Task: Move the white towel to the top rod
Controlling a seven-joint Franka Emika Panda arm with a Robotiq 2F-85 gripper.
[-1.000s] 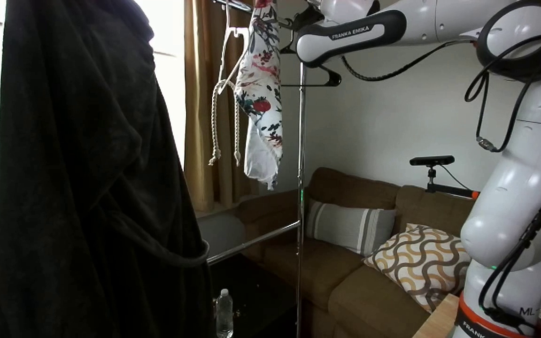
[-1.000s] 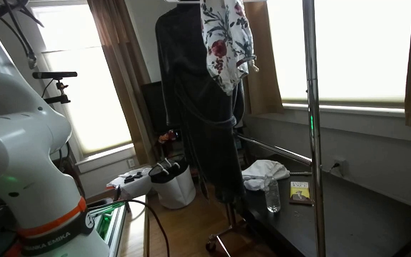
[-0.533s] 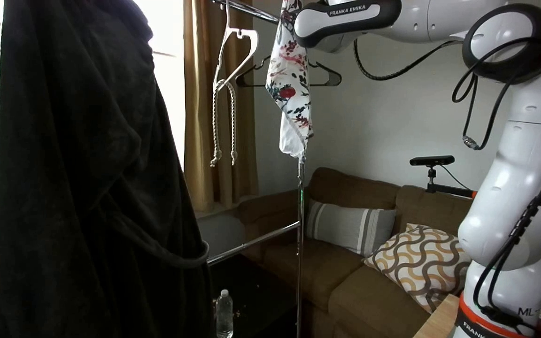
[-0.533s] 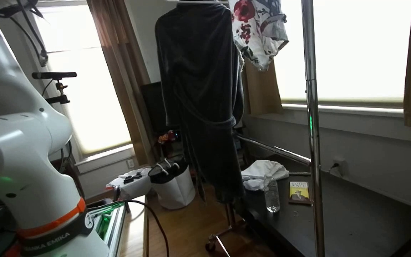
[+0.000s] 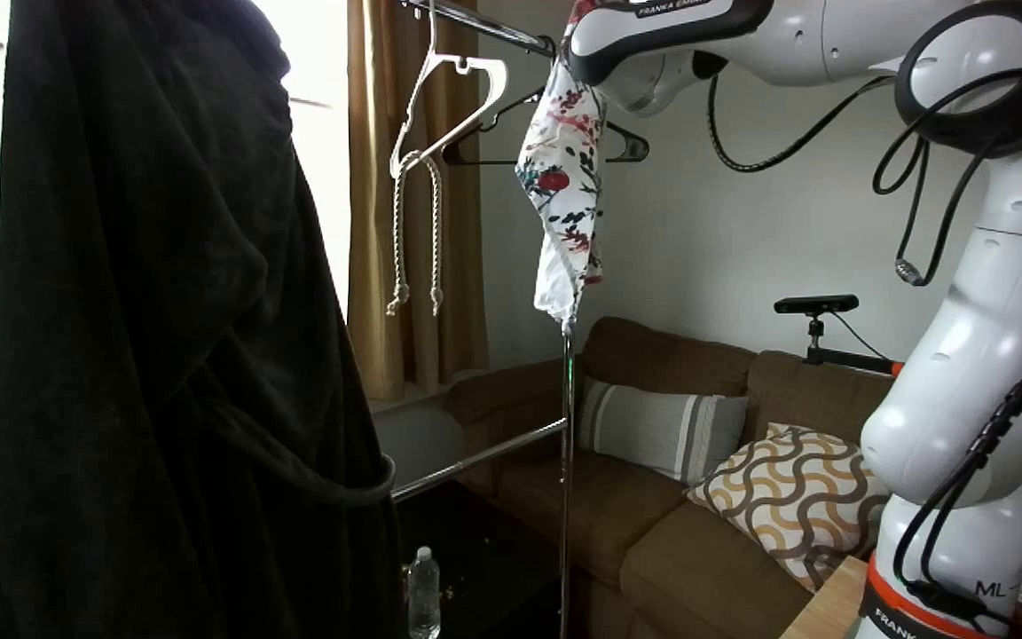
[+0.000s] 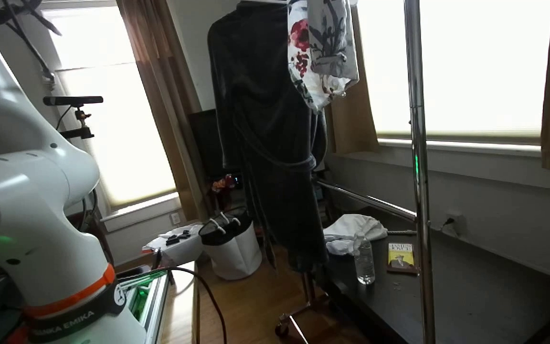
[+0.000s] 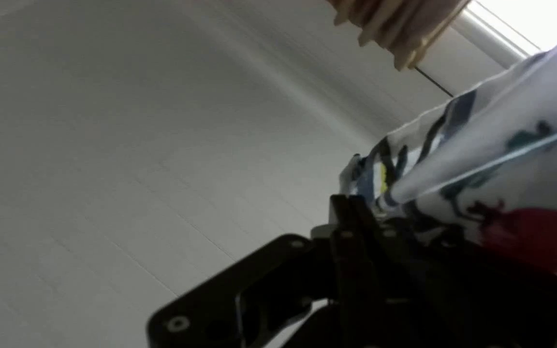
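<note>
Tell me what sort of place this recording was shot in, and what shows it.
Most likely a home, perhaps a living room: there is a brown sofa, a wave-patterned pillow lying on it, and a dark robe hanging up.

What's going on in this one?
A robot arm is handling a white flowered towel, with its gripper shut on it. The towel hangs down, seemingly close to the top rod of a clothes rack. A dark robe hangs nearby. Both exterior views hide or cut off the towel's upper end, so I can't tell whether any of it rests on the rod.
</note>
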